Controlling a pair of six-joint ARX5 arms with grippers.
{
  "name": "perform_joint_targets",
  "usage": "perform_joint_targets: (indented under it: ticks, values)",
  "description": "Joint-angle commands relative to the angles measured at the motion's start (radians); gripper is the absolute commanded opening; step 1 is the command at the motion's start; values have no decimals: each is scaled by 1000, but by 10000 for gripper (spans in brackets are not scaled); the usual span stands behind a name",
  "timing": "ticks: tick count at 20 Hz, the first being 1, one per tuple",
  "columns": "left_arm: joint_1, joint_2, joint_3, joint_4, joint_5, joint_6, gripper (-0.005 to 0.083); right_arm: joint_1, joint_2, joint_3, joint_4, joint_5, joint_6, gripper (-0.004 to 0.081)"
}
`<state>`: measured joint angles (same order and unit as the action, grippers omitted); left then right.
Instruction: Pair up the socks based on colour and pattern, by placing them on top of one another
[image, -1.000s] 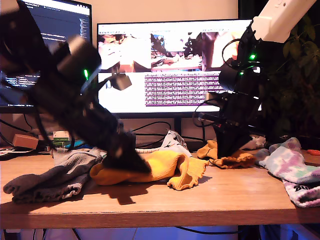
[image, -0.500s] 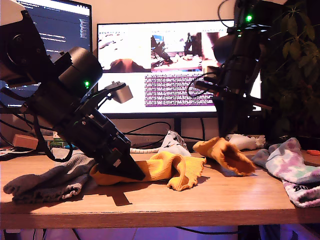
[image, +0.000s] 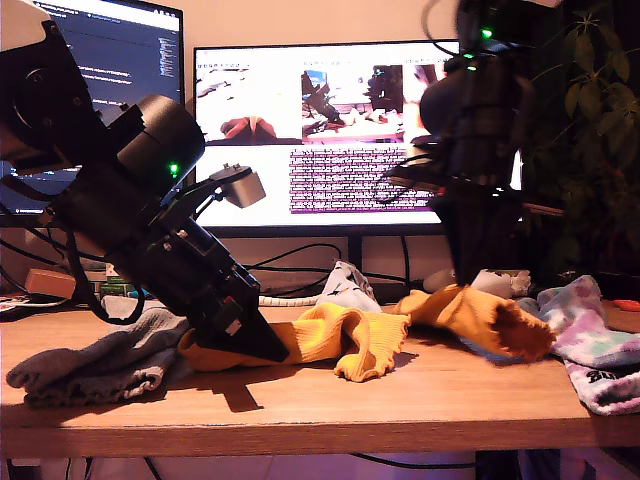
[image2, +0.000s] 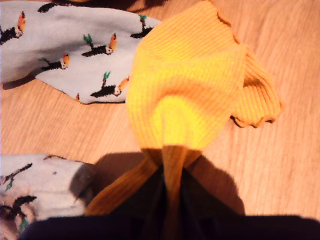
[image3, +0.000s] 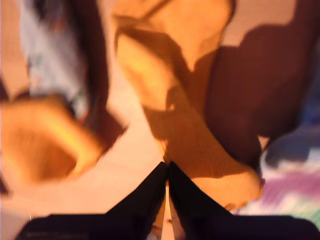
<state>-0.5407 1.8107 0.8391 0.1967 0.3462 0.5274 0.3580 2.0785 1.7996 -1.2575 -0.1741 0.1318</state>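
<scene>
Second wrist view: blurred mustard sock (image3: 195, 145)

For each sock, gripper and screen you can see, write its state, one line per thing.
First yellow sock: bunched on desk, pinched.
Second yellow sock: partly lifted.
Grey sock: lying crumpled.
Pastel sock: lying flat.
Bird-print sock: lying flat.
My first gripper: shut.
My second gripper: shut.
Monitor: on.

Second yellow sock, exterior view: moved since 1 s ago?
Yes. The second yellow sock was slumped low on the desk; now its front hangs raised from my second gripper.
</scene>
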Motion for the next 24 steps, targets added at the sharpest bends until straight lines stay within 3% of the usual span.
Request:
perform_joint_targets:
  ticks: [1,3,6,9,13,14,16,18,20,21,24]
  values:
    - [5,13,0,-5,0,4,-22,27,13,-36,-11,1,10,-10]
    - [10,13,3,-10,0,4,-22,42,13,-77,-3,5,19,-10]
    - [12,13,5,-9,0,0,-22,41,13,-97,37,80,38,-10]
    - [12,13,10,-9,0,-3,-22,36,13,-97,6,71,63,1]
    - [12,13,16,-10,0,-3,-22,61,-37,-97,58,74,40,250]
    - [12,13,16,-14,0,-3,-22,63,-60,-97,76,73,41,265]
    - [12,13,16,-16,0,-3,-22,63,-107,-97,98,91,32,264]
    - [12,13,17,-14,0,-3,-22,63,-161,-97,127,172,-3,228]
    - [12,13,18,-11,0,-4,-22,64,-216,-103,168,267,-24,20]
    - [12,11,19,-11,0,-4,-22,64,-247,-116,206,307,-30,-4]
    - [12,2,20,-13,0,-12,-22,64,-385,-270,369,364,-50,-13]
